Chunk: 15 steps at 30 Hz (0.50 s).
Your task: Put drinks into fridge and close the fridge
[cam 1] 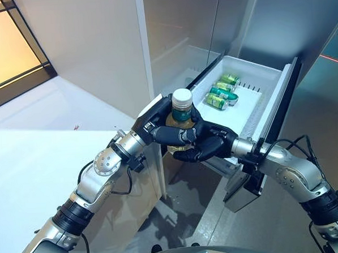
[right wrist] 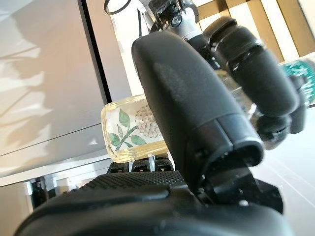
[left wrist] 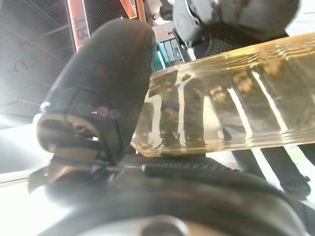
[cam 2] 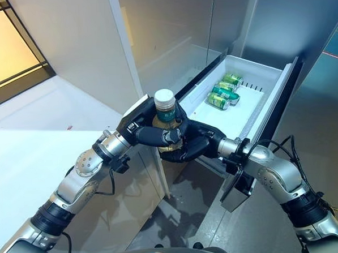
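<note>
A bottle (cam 1: 181, 103) with a white cap and yellowish drink stands upright between both hands, over the near left corner of the open white fridge drawer (cam 1: 263, 79). My left hand (cam 1: 155, 126) is curled round it from the left. My right hand (cam 1: 207, 147) is curled round its lower part from the right. The left wrist view shows the clear bottle (left wrist: 221, 98) against my left thumb (left wrist: 98, 98). The right wrist view shows its leaf-printed label (right wrist: 130, 128) behind my right thumb (right wrist: 192, 108). Green cans (cam 1: 221, 92) lie in the drawer's far left part.
A white counter (cam 1: 40, 150) lies to the left, under my left arm. The fridge's tall white panel (cam 1: 97, 45) stands behind the hands. The drawer's dark front (cam 1: 281, 106) juts out to the right over grey floor (cam 1: 207, 209).
</note>
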{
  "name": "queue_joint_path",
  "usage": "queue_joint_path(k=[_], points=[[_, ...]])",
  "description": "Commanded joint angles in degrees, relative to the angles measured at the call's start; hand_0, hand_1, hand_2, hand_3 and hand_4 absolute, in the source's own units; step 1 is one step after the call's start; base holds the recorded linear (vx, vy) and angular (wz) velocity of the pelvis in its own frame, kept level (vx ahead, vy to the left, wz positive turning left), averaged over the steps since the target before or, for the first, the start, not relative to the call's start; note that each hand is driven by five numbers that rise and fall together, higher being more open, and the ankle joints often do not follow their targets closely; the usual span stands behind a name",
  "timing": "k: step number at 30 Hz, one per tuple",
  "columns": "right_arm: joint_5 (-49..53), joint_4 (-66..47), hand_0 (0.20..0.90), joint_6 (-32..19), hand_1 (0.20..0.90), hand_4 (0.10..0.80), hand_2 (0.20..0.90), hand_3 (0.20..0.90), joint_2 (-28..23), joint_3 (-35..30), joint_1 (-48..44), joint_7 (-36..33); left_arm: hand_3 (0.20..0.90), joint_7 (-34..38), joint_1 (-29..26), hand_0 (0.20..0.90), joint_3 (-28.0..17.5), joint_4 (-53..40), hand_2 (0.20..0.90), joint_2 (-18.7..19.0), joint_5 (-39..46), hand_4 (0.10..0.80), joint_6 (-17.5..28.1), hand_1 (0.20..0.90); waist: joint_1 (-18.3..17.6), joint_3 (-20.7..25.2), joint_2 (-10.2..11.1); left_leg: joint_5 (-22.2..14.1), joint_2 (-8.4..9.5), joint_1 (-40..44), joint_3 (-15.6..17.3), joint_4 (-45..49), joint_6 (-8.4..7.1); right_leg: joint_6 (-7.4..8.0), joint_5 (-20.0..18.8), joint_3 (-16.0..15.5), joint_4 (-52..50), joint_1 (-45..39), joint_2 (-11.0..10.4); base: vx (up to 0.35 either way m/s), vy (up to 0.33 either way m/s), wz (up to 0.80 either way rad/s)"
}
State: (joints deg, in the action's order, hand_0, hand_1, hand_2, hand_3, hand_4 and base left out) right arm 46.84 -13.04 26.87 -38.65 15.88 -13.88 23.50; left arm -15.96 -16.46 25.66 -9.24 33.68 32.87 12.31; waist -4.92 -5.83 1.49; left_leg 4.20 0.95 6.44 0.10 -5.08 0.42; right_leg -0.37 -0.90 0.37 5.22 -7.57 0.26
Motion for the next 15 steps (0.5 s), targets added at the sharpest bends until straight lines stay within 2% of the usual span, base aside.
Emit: queue_joint_path(k=[1,2,9,14,15], points=[[8.03,-3.18,0.375,-4.18,0.375,0.188,0.375,0.288,7.47,3.33,-7.81,-0.06,0.200,-2.20,-9.39,0.300,0.89,-4.88,0.300,-10.05,9.25,0.100,11.49,0.300,-0.07,4.93,1.77,-4.08,1.02,1.19,1.99,0.08,1.58,2.15,-2.90,0.86,-0.39,1.14,0.47,0.000,0.000,0.00],[8.30,-3.07,0.300,-4.55,0.300,0.100,0.300,0.200,7.59,3.42,-7.81,-0.53,0.200,-2.23,-9.43,0.300,1.44,-5.13,0.300,-10.08,9.33,0.100,11.12,0.300,-0.08,4.87,1.73,-4.07,1.07,1.18,1.83,0.08,1.65,2.12,-2.92,1.00,-0.33,1.09,0.52,0.019,-0.002,-0.04],[9.88,-2.33,0.300,-7.17,0.300,0.100,0.300,0.200,8.90,3.64,-8.67,-4.51,0.200,-1.85,-10.15,0.300,3.05,-5.15,0.300,-10.78,10.07,0.100,11.96,0.300,-0.07,4.86,1.67,-4.05,1.20,1.10,1.38,0.08,1.79,2.18,-2.97,1.43,-0.29,1.09,0.59,0.012,-0.005,-0.05],[8.93,-1.44,0.300,-10.84,0.300,0.100,0.300,0.200,10.58,2.75,-8.53,-9.04,0.200,-1.22,-10.49,0.300,3.72,-5.38,0.300,-11.72,8.99,0.100,12.64,0.300,-0.20,4.92,1.60,-4.07,1.48,1.07,0.99,0.08,2.04,2.08,-3.07,2.10,-0.27,1.20,0.79,0.000,0.000,0.00],[5.02,-1.12,0.300,-13.27,0.300,0.100,0.300,0.200,11.02,2.26,-8.56,-10.53,0.200,-0.38,-10.74,0.300,3.72,-5.48,0.300,-11.88,8.13,0.100,12.74,0.300,-0.31,4.97,1.54,-4.15,1.50,1.08,1.09,0.08,2.09,2.13,-3.14,2.22,-0.23,1.26,0.75,0.000,0.000,0.00]])
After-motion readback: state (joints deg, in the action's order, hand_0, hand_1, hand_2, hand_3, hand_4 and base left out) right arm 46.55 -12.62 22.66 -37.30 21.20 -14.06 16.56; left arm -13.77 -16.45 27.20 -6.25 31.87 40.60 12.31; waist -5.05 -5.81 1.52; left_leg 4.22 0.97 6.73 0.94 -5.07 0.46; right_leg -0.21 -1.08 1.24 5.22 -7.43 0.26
